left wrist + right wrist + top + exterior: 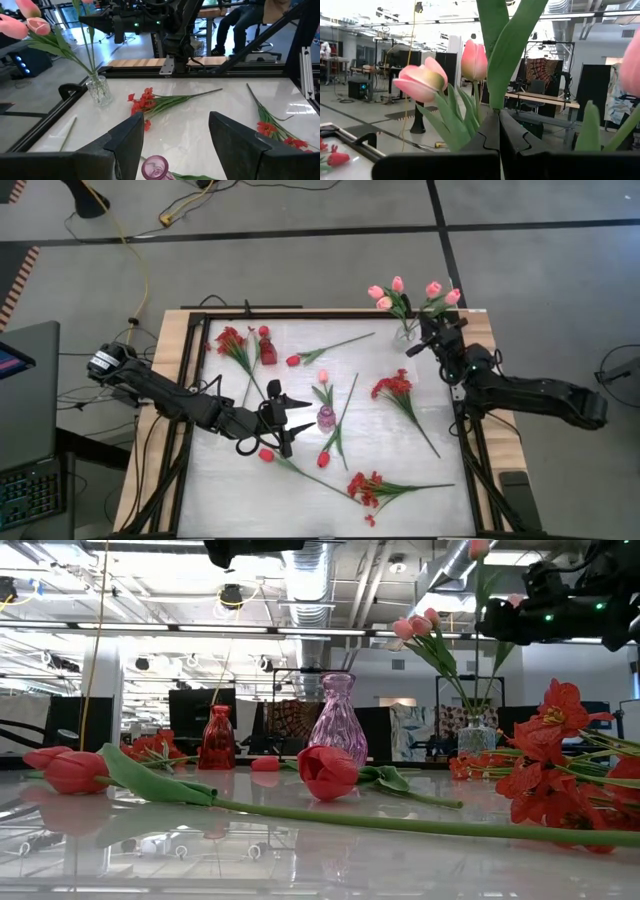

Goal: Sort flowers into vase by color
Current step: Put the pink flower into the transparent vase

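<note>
Hovering well above the white table [420, 500], the left gripper [283, 423] is holding its fingers [125, 145] spread wide with nothing between them, just beside the small pink vase [326, 417] and a pink tulip [323, 385] lying next to it. Sitting at the far right corner, the right gripper [432, 340] is pressing its fingers [512, 132] together on a green stem [507, 47] of the pink tulips [398, 290] standing in the clear glass vase [407, 330]. Standing near the far left corner is a red vase [267, 350], with a red blossom bunch [232, 342] lying beside it. Scattered flat across the table are red tulips [266, 454] and more red bunches [393, 387], one [368, 488] lying near the front edge.
</note>
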